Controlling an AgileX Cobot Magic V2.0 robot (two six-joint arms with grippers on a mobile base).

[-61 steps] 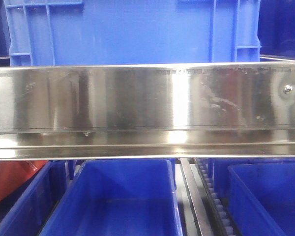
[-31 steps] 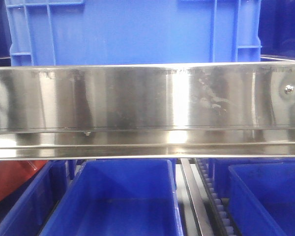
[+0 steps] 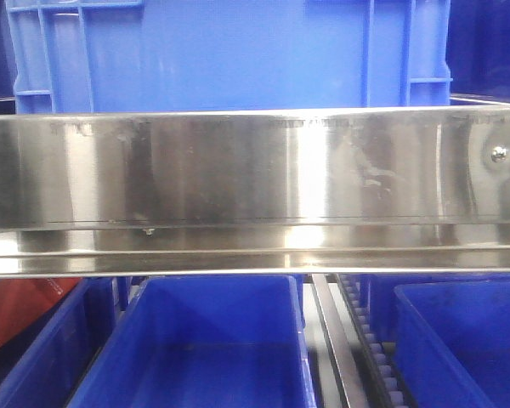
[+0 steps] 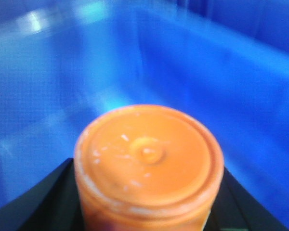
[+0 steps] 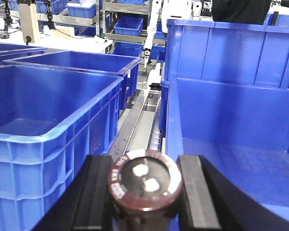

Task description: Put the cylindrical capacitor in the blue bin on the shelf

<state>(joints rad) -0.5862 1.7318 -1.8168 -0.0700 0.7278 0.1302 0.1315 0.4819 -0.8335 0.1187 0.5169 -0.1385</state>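
Note:
Only the left wrist view shows my left gripper (image 4: 147,195), which is shut on an orange cylinder (image 4: 147,154) whose round end faces the camera. It hangs inside a blue bin (image 4: 207,72), above the floor. In the right wrist view my right gripper (image 5: 144,192) is shut on the cylindrical capacitor (image 5: 144,180), dark brown with two silvery terminals. It sits over the gap between two blue bins, one left (image 5: 48,110), one right (image 5: 231,120). The shelf's steel front rail (image 3: 238,170) fills the front view, where no gripper shows.
A large blue crate (image 3: 229,51) stands on the tier above the rail. Below it are blue bins (image 3: 212,340), (image 3: 467,340), a roller track (image 3: 374,348) between them and something red (image 3: 17,310) at the far left. More racks and bins (image 5: 127,24) lie beyond.
Only the reflections in the steel rail have shifted slightly. The crate and bins in the front view have not moved.

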